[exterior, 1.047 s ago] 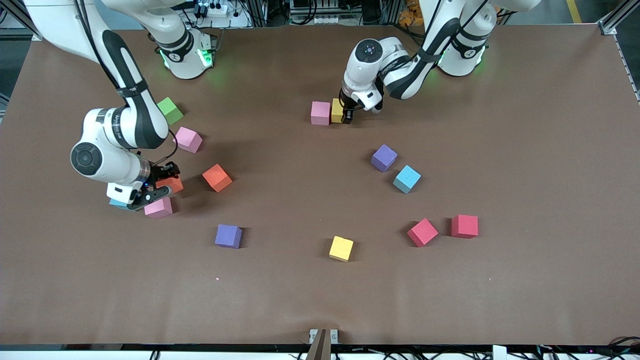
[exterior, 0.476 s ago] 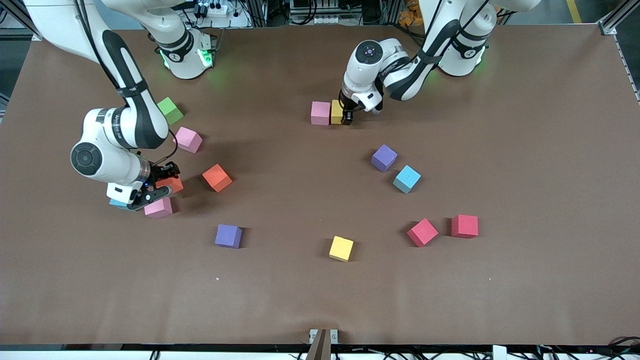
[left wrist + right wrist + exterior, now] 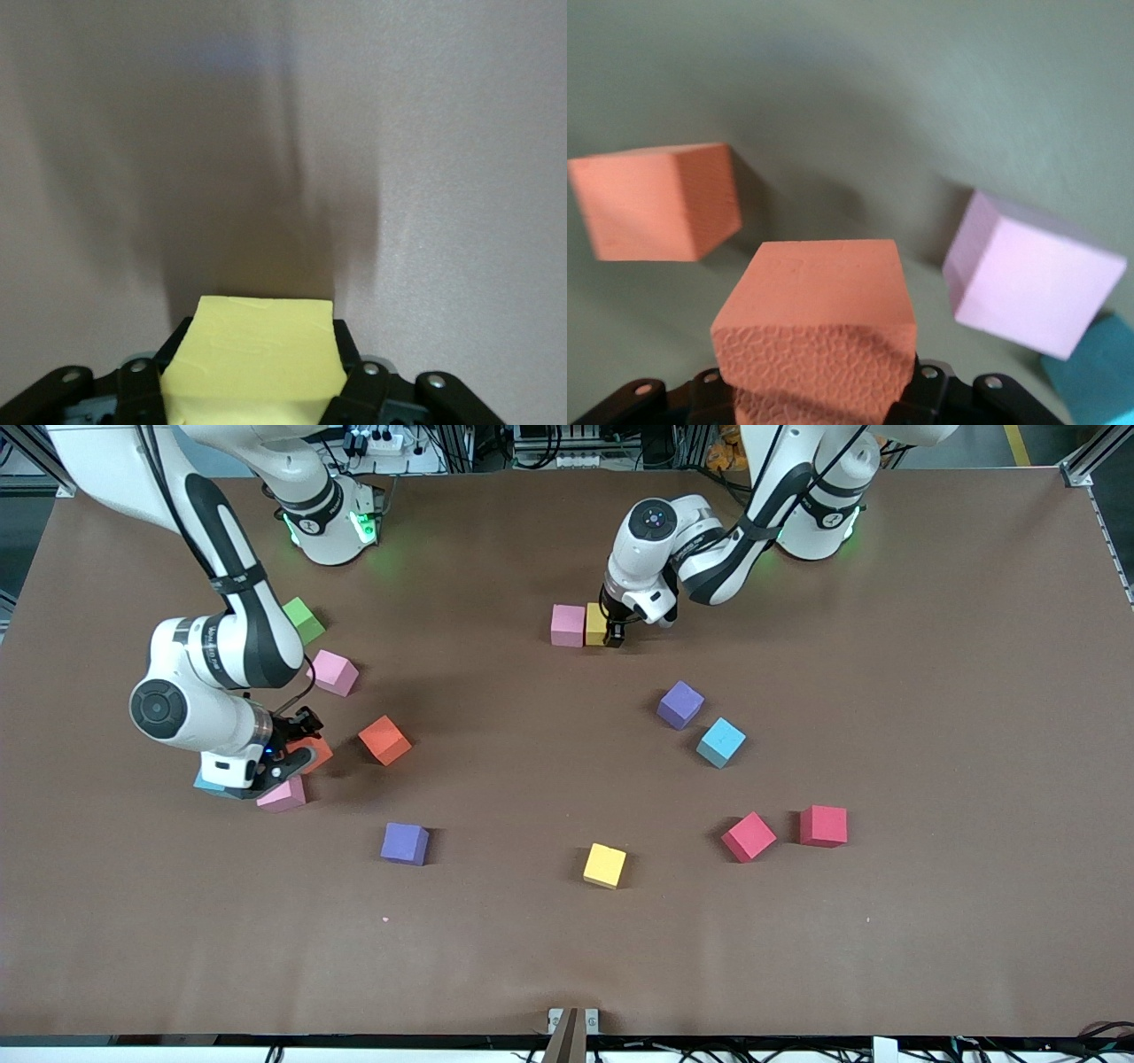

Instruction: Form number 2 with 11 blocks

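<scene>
Lifted slightly since the earlier frame, the right gripper point(image 3: 285, 755) stays clamped on an orange cube point(image 3: 819, 319), raised over a pink cube point(image 3: 283, 794) and a light blue cube point(image 3: 209, 785). Left gripper point(image 3: 611, 627) holds a yellow cube point(image 3: 252, 354) pressed beside the pink cube point(image 3: 567, 625) starting the number 2; remaining blocks lie scattered.

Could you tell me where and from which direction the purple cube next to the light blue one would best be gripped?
Probably from straight above, with the fingers closing on two opposite upright faces. The purple cube sits flat on the table but turned diagonally, so the wrist would need rotating to match. The pair of faces not turned toward the light blue cube looks safer, since that neighbour sits close beside one corner.
</scene>
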`<state>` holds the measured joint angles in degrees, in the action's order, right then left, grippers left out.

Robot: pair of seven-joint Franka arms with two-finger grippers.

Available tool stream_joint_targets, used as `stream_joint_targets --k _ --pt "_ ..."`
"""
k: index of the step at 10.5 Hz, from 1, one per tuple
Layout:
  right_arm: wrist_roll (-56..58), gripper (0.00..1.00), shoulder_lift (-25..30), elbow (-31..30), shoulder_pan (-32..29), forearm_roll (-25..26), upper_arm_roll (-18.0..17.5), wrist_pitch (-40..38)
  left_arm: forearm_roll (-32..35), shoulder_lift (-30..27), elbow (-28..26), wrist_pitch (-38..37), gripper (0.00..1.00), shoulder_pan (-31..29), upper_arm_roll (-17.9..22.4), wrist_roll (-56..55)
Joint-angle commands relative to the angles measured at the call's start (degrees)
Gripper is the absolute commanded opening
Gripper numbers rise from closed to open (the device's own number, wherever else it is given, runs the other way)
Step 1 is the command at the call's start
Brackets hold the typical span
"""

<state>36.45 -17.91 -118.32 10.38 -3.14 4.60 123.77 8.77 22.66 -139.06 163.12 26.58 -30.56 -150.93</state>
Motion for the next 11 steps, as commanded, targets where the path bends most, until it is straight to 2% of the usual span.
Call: stream_joint_targets --k 1,2,6,8,10,11 --pt "4.8 0.35 1.8 4.5 6.9 -0.4 0.0 -5.8 1.9 0.8 0.7 0.7 0.00 -0.3 0.1 -2.0" --pt "6.4 0.35 1.9 5.5 10.0 -0.2 -0.1 -6.2 2.0 0.9 1.2 0.7 0.00 0.0 1.3 -1.9" --pt "16.7 0.35 2.6 5.4 20.6 -0.1 0.0 -6.4 2.0 1.7 2.4 0.6 0.00 0.0 1.4 -1.9" --pt "17.3 0.36 5.9 1.6 24.6 0.4 0.1 -6.7 2.1 1.8 2.6 0.6 0.00 0.2 1.4 -2.0" --pt "17.4 0.37 8.3 -2.6 26.0 0.6 0.0 -6.2 2.1 2.1 2.6 0.6 0.00 0.7 1.4 -2.1" --pt "17.4 0.37 10.5 -5.1 26.5 0.6 0.0 -5.6 2.7 2.1 2.5 0.6 0.35 0.8 1.4 -2.1"
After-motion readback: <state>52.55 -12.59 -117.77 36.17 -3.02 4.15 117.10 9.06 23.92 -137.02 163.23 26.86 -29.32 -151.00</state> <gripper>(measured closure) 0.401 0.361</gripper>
